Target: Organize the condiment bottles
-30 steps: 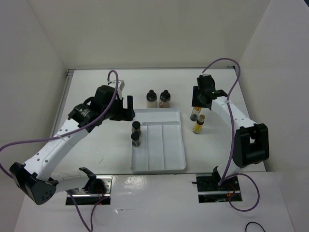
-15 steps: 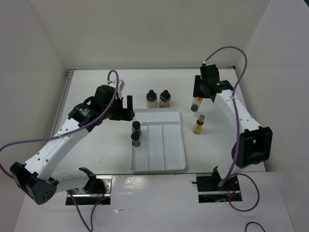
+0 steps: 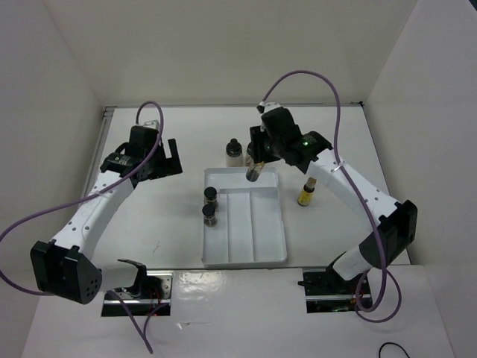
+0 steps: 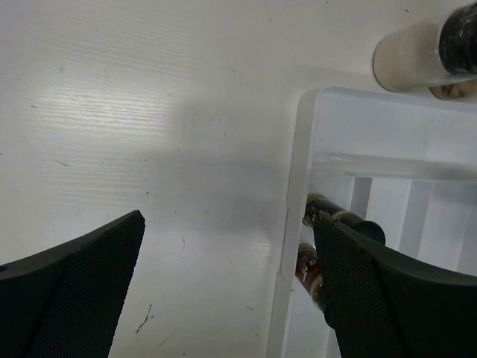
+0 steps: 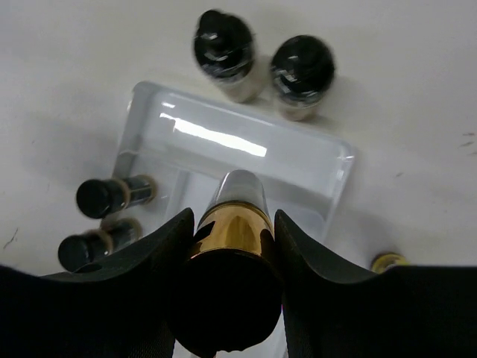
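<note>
My right gripper (image 3: 256,162) is shut on the slim black-capped yellow bottle (image 3: 253,173) and holds it above the far end of the white divided tray (image 3: 266,227); the wrist view shows the bottle (image 5: 232,224) between the fingers. Two short dark jars (image 3: 210,195) (image 3: 210,215) stand in the tray's left compartment. The white-filled clear jar (image 3: 234,151) stands behind the tray. The pinkish-brown jar (image 5: 302,71) beside it shows in the right wrist view, and in part in the top and left wrist views. The cork-topped yellow bottle (image 3: 306,192) stands on the table right of the tray. My left gripper (image 3: 159,159) is open and empty, left of the tray.
White walls enclose the table on three sides. In the left wrist view the tray's left rim (image 4: 291,224) runs between my fingers, with the dark jars (image 4: 343,216) just inside it and the white jar (image 4: 417,52) beyond.
My right gripper has carried the black-capped yellow bottle left, from beside the cork-topped bottle to above the tray's far end. My left arm has drawn back to the left, away from the tray.
</note>
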Controlling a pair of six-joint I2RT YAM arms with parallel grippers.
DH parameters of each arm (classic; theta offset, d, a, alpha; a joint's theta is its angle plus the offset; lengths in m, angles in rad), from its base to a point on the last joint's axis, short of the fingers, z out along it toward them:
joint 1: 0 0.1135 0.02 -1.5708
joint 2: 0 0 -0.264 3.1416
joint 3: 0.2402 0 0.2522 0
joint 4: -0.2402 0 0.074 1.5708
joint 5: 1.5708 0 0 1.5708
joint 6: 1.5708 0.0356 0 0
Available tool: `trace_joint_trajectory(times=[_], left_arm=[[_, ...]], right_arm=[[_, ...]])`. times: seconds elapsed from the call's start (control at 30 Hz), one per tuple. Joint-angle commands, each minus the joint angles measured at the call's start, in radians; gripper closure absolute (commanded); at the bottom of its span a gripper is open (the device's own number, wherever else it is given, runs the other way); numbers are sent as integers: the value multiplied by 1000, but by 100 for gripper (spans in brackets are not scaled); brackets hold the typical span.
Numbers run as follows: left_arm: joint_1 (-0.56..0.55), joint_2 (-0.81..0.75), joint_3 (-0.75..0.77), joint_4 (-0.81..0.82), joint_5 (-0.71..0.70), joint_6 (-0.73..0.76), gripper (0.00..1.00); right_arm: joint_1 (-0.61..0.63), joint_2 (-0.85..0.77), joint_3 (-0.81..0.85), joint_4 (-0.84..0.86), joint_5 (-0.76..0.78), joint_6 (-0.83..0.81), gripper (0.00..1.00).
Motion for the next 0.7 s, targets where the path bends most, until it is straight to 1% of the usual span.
trace_joint_trajectory(times=[0.0,0.03,0.13,0.2,0.27,0.37,0.6,0.67], left_arm=[[66,5,-6,71,87,11,0],[96,5,-6,71,105,25,0],[141,-7,-27,80,130,47,0],[150,-21,-49,80,155,47,0],[182,-48,-63,91,187,47,0],[204,-67,-87,100,208,47,0],[235,-114,-127,100,230,56,0],[244,-124,-136,109,239,56,0]], right_arm=[[63,-6,43,-8,4,41,100],[72,5,23,12,-5,50,100],[86,5,-29,56,-53,69,100],[115,5,-58,81,-53,69,100],[137,28,-72,110,-53,69,100],[137,55,-98,123,-74,69,100],[166,66,-150,196,-29,69,100],[175,97,-159,207,-19,60,100]])
